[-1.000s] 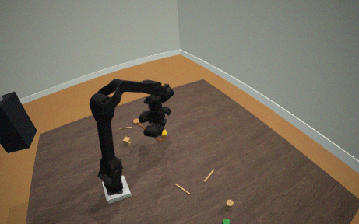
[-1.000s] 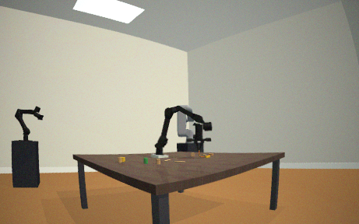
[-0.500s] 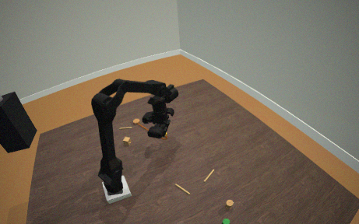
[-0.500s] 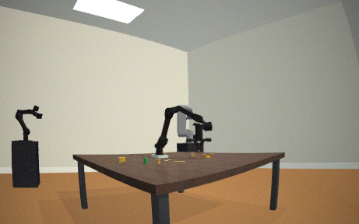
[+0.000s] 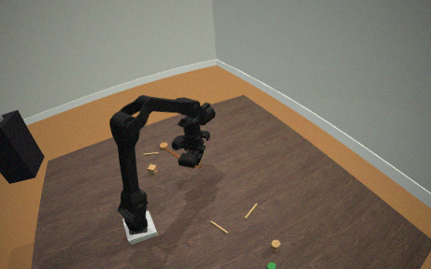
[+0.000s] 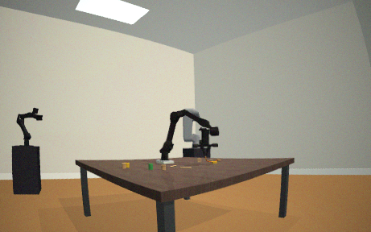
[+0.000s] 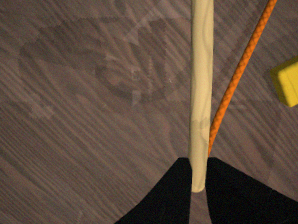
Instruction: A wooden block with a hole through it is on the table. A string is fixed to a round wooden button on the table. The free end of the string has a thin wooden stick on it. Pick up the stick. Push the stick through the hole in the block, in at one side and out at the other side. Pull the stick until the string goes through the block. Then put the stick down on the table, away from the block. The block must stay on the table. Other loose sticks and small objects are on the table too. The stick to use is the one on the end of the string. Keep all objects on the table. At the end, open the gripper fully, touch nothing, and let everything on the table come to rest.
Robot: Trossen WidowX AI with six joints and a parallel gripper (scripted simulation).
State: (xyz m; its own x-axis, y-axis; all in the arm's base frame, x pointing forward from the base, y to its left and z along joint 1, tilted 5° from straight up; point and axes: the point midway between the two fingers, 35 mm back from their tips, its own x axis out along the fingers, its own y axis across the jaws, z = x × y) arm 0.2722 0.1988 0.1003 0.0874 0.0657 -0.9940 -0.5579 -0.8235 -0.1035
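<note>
My gripper (image 5: 190,162) (image 6: 206,157) (image 7: 196,168) is shut on the pale wooden stick (image 7: 202,75), near its lower end in the wrist view. The rest of the stick runs straight up out of that view. The orange string (image 5: 173,152) (image 7: 239,75) leads from beside the fingertips to the upper right in the wrist view; in the top view it runs to the round wooden button (image 5: 164,146). The small wooden block (image 5: 151,168) stands on the table, apart from the gripper, towards the arm's base. Its hole cannot be made out, and the stick's far end is hidden.
A yellow cube (image 6: 214,162) (image 7: 289,85) lies near the gripper. A loose stick (image 5: 150,153) lies beside the button. Two more loose sticks (image 5: 251,210) (image 5: 219,227), a wooden cylinder (image 5: 276,244) (image 6: 163,167) and a green cylinder (image 5: 271,266) (image 6: 150,166) lie farther off.
</note>
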